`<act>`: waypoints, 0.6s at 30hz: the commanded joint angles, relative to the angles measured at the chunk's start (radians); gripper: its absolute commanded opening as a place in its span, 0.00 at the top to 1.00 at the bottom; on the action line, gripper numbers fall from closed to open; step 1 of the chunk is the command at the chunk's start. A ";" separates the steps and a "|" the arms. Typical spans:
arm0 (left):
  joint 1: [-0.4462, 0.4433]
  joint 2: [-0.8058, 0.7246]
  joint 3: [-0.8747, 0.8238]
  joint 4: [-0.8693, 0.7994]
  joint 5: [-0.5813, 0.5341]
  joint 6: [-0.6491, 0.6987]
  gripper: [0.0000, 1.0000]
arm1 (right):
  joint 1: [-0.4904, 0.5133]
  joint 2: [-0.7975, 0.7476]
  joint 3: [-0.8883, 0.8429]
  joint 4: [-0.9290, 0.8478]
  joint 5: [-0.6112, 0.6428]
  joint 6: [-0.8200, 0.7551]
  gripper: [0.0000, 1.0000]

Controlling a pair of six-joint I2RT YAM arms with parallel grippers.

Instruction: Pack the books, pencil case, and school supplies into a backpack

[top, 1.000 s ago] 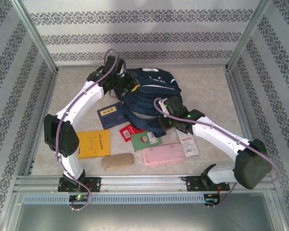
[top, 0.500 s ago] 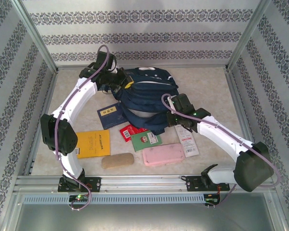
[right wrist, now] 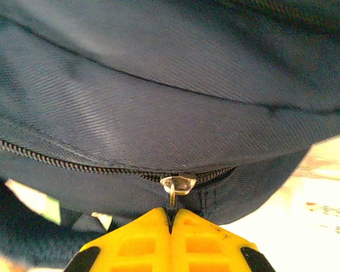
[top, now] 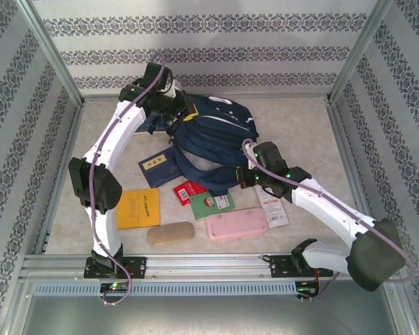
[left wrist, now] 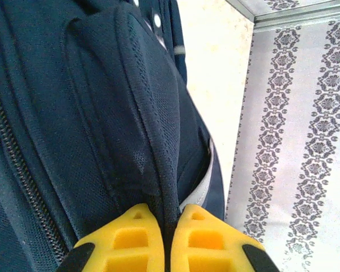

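Found left gripper (left wrist: 164,241) pinched shut on a mesh-edged fold of the backpack (left wrist: 102,113), yellow fingers (left wrist: 130,238) almost meeting with dark fabric between them. Placed it in the top view at the bag's far-left corner. Found right gripper (right wrist: 171,229) closed on the metal zipper pull (right wrist: 177,185), with zipper teeth running off to the left of the slider. Placed it in the top view at the bag's near-right edge. Recorded the backpack lying mid-table, toward the far side. Noted on the table on its near side:
- dark blue book (top: 159,168), just beside its left edge
- yellow-orange book (top: 138,208)
- green book (top: 211,202)
- red packet (top: 185,189)
- white strip packet (top: 273,206)
- pink pencil case (top: 237,225)
- tan pouch (top: 171,233)
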 commanded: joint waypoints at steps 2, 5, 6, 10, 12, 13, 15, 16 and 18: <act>0.015 0.034 0.128 -0.134 -0.034 0.105 0.76 | 0.113 -0.013 -0.059 0.217 -0.060 0.195 1.00; 0.015 -0.042 0.030 -0.162 -0.116 0.088 0.66 | 0.187 0.050 -0.046 0.307 -0.028 0.269 1.00; 0.014 -0.095 -0.039 -0.146 -0.142 0.077 0.63 | 0.212 0.081 -0.031 0.317 -0.015 0.280 1.00; 0.017 -0.313 -0.333 -0.068 -0.184 0.025 0.50 | 0.265 0.171 0.012 0.373 0.003 0.317 1.00; 0.015 -0.400 -0.471 -0.027 -0.155 -0.016 0.44 | 0.279 0.203 0.034 0.375 0.001 0.315 1.00; 0.015 -0.441 -0.544 0.001 -0.131 -0.048 0.41 | 0.285 0.215 0.043 0.374 0.002 0.312 1.00; 0.013 -0.517 -0.691 0.062 -0.090 -0.118 0.39 | 0.293 0.231 0.051 0.370 0.010 0.306 1.00; 0.010 -0.556 -0.765 0.111 -0.073 -0.166 0.38 | 0.296 0.236 0.050 0.371 0.012 0.308 1.00; -0.002 -0.625 -0.893 0.218 -0.056 -0.269 0.35 | 0.298 0.243 0.045 0.381 0.011 0.313 1.00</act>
